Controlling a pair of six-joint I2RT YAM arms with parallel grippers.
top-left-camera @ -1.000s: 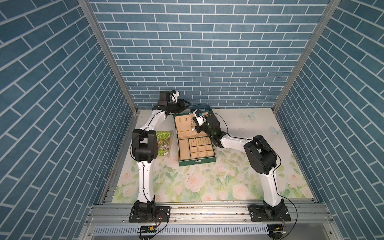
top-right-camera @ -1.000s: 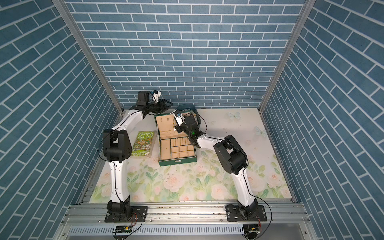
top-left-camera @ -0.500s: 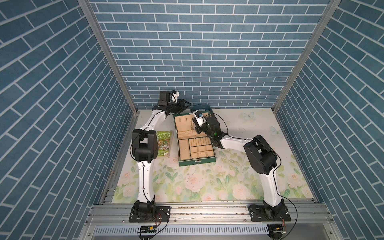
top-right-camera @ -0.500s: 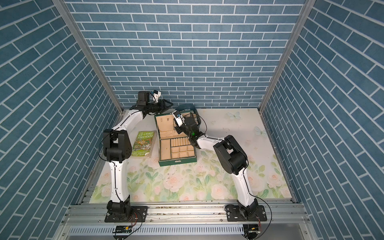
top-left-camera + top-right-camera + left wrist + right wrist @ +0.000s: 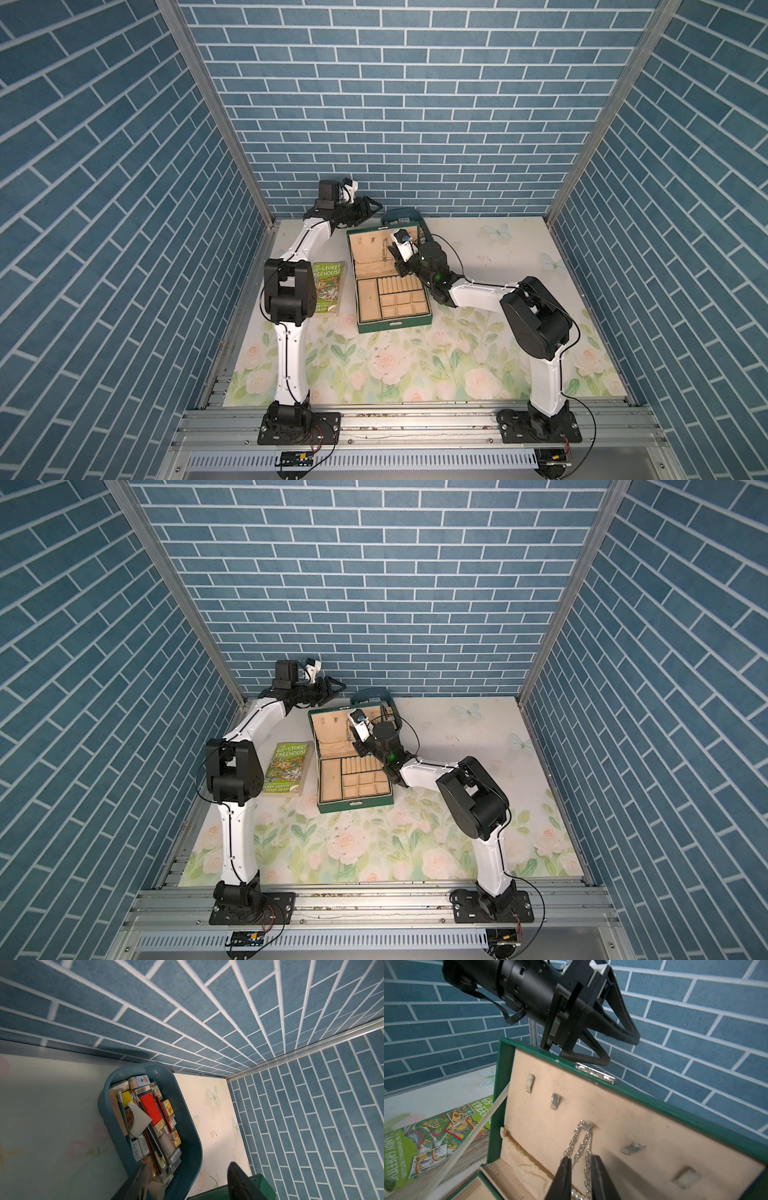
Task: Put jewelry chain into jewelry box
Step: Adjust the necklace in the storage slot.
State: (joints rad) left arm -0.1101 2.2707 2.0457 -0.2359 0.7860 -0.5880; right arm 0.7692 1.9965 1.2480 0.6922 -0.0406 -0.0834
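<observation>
While the green book (image 5: pixel 328 286) lay flat at the left of the flowered surface (image 5: pixel 415 374), near the jewelry box (image 5: pixel 395 326), the left tool (image 5: pixel 620 1051) hung at the top edge of the raised lid. Its jaws were wide apart and held nothing. Whether its lower finger rested on the lid's rim beside the metal clasp could not be told.

The box stood open, with its lid upright. The jewelry chain (image 5: pixel 573 1138) hung in loops from the middle hook on the lid's beige lining, its strands falling towards the fabric pocket below. The main job therefore looked done, since the chain was inside the box and carried by the hook.

The right tool (image 5: pixel 580 1158) pointed at the lining just under that hook. Its jaws stood a little apart with chain strands running down between them, and the gap looked wider than the strands. It seemed to be letting go rather than gripping. What was probably left was to clear the strands and draw back without dragging the chain off the hook.

The wrist view cut off the chain's lower end. A few pale beads showed low between the fingers, and whether they belonged to the chain was unclear. In both top views the chain was only a faint line, and the right arm covered part of the compartments. The blue-grey tub (image 5: pixel 187 1136) behind the lid was mostly hidden there.
</observation>
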